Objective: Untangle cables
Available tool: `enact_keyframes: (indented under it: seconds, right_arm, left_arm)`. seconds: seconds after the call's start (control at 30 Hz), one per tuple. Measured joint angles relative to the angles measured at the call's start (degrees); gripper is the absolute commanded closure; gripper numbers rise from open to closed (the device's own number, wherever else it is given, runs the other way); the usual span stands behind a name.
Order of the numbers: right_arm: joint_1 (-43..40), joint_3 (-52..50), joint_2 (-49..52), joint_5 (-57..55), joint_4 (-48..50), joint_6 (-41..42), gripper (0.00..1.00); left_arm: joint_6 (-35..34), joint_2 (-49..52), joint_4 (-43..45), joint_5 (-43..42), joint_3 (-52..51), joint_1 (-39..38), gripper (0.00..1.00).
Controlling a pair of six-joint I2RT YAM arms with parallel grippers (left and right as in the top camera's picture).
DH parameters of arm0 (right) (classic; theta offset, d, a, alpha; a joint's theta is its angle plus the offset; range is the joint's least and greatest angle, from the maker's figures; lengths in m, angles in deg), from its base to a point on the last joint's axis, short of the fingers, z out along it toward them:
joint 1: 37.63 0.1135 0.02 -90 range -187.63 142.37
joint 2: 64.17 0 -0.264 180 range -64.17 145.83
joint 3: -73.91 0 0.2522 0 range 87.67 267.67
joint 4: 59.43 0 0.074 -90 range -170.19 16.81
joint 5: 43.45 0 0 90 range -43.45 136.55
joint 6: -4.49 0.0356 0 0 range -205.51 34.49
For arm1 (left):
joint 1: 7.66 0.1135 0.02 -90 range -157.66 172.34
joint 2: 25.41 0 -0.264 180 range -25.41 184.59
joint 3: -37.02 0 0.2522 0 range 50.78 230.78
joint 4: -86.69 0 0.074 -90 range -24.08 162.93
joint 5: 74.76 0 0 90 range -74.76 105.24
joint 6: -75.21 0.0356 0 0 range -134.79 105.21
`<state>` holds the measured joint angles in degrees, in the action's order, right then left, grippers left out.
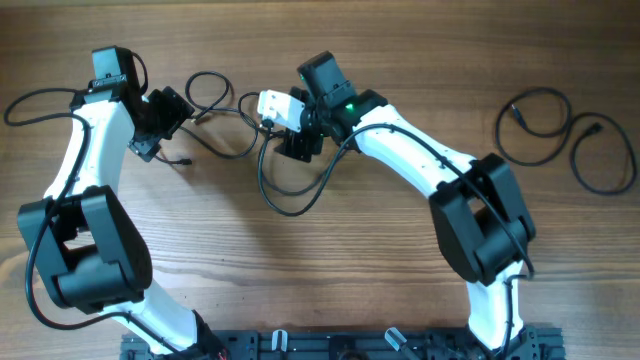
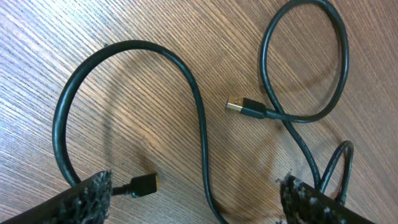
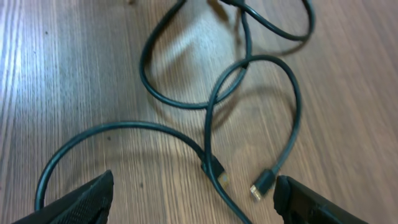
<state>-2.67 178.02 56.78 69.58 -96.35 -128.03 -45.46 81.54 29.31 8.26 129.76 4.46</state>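
Note:
The cables (image 1: 290, 212) lie as thin black loops on the wooden table between my two grippers. My left gripper (image 1: 168, 128) is open beside their left loops. In the left wrist view the left gripper (image 2: 196, 190) hangs open above one strand of cable (image 2: 199, 115), with a plug (image 2: 147, 184) close to its left finger and another plug (image 2: 239, 107) farther out. My right gripper (image 1: 292, 142) is open over the middle of the loops. In its wrist view the right gripper (image 3: 193, 190) has crossing cable loops (image 3: 186, 107) ahead and two plug ends (image 3: 216, 169), (image 3: 262, 185) between its fingers, untouched.
A separate black cable (image 1: 499, 130) lies in two loops at the far right of the table. A thicker black wire (image 1: 30, 105) trails from the left arm at the far left. A black rail (image 1: 340, 345) runs along the front edge.

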Motion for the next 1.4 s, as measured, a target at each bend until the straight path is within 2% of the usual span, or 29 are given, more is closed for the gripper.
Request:
enact_keyframes:
  seconds: [0.2,0.5,0.77,0.9,1.0,1.07,1.17,1.27,1.4]
  right_arm:
    - [0.0,0.0,2.9,1.9,3.1,-0.1,0.18]
    - [0.0,0.0,6.4,2.5,5.8,-0.1,0.15]
    - [0.1,0.0,9.1,3.2,9.6,3.7,0.15]
    - [0.1,0.0,10.6,4.4,10.0,5.2,0.26]
    - [0.1,0.0,10.9,4.9,10.2,6.0,0.39]
    - [0.1,0.0,11.0,5.1,10.4,6.5,0.54]
    - [0.1,0.0,11.0,5.3,10.5,8.5,0.70]
    - [0.1,0.0,11.0,5.5,10.6,10.7,0.93]
    - [0.1,0.0,11.0,5.6,10.6,15.8,0.96]
  left_arm:
    - [0.0,0.0,0.0,0.0,0.0,-0.1,0.01]
    - [0.0,0.0,0.0,0.0,0.0,-0.6,0.00]
    - [0.0,0.0,0.2,0.0,0.0,-0.6,0.00]
    - [0.0,0.0,0.2,0.0,0.0,-0.6,0.00]
    - [0.0,0.0,0.2,0.0,0.0,-0.8,0.00]
    - [0.0,0.0,0.2,0.0,0.0,-0.8,0.00]
    - [0.0,0.0,0.2,0.0,0.0,-0.8,0.00]
    - [0.0,0.0,0.2,0.0,0.0,-0.8,0.00]
    - [0.0,0.0,0.2,0.0,0.0,-0.8,0.00]
